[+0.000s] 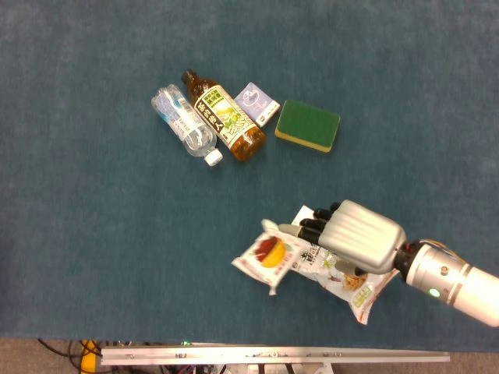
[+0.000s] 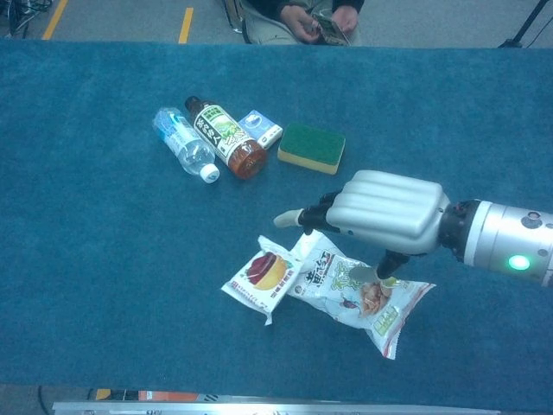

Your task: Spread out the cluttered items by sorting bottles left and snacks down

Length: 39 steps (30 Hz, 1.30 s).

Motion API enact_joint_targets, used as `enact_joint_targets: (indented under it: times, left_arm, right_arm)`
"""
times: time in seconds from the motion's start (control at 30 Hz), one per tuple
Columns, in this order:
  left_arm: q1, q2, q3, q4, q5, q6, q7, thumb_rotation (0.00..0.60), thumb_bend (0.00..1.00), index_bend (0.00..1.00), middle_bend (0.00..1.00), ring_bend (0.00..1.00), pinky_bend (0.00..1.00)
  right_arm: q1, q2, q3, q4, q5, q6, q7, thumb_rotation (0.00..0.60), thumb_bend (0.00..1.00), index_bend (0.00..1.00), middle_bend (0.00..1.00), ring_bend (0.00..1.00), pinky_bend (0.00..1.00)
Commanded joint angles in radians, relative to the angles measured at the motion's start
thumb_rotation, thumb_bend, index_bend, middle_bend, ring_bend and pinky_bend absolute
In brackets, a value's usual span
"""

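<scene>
A small snack bag (image 1: 265,257) (image 2: 263,277) with a red and yellow picture lies flat on the blue cloth, just left of a larger snack bag (image 1: 357,287) (image 2: 359,298). My right hand (image 1: 355,238) (image 2: 380,212) hovers over the larger bag with its fingers stretched out to the left and nothing in them. A clear water bottle (image 1: 185,125) (image 2: 183,143) and a brown tea bottle (image 1: 224,117) (image 2: 225,137) lie side by side at the upper left. My left hand shows in neither view.
A small blue-and-white box (image 1: 257,104) (image 2: 259,128) and a green and yellow sponge (image 1: 308,125) (image 2: 311,147) lie right of the bottles. A person (image 2: 315,17) sits beyond the table's far edge. A metal rail (image 1: 273,356) runs along the near edge.
</scene>
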Motion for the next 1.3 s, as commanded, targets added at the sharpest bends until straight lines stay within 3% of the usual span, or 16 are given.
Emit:
enact_joint_targets:
  times: [0.03, 0.3, 0.53, 0.83, 1.3]
  left_arm:
    - [-0.001, 0.002, 0.000, -0.001, 0.002, 0.002, 0.001, 0.600, 0.26, 0.20, 0.15, 0.05, 0.16]
    - [-0.021, 0.017, -0.008, -0.005, 0.015, -0.011, 0.008, 0.600, 0.26, 0.20, 0.15, 0.05, 0.16]
    - [-0.097, 0.034, -0.021, -0.004, 0.067, -0.082, -0.012, 0.600, 0.26, 0.20, 0.15, 0.05, 0.16]
    - [-0.278, 0.011, -0.041, 0.027, 0.176, -0.255, -0.062, 0.600, 0.26, 0.20, 0.15, 0.06, 0.16]
    - [-0.542, -0.099, -0.069, 0.107, 0.236, -0.517, -0.034, 0.600, 0.26, 0.20, 0.16, 0.06, 0.16]
  right_arm:
    - [-0.014, 0.008, 0.013, -0.003, -0.008, 0.029, 0.017, 0.600, 0.23, 0.00, 0.30, 0.31, 0.51]
    - [-0.063, 0.061, 0.050, -0.023, -0.018, 0.130, 0.074, 0.600, 0.23, 0.00, 0.30, 0.31, 0.51]
    - [-0.130, 0.155, 0.071, -0.066, 0.023, 0.227, 0.087, 0.600, 0.23, 0.00, 0.30, 0.31, 0.51]
    - [-0.213, 0.252, 0.110, -0.118, 0.078, 0.348, 0.081, 0.600, 0.22, 0.00, 0.31, 0.31, 0.51]
    - [-0.300, 0.323, 0.100, -0.127, 0.064, 0.388, 0.120, 0.600, 0.22, 0.00, 0.31, 0.31, 0.51]
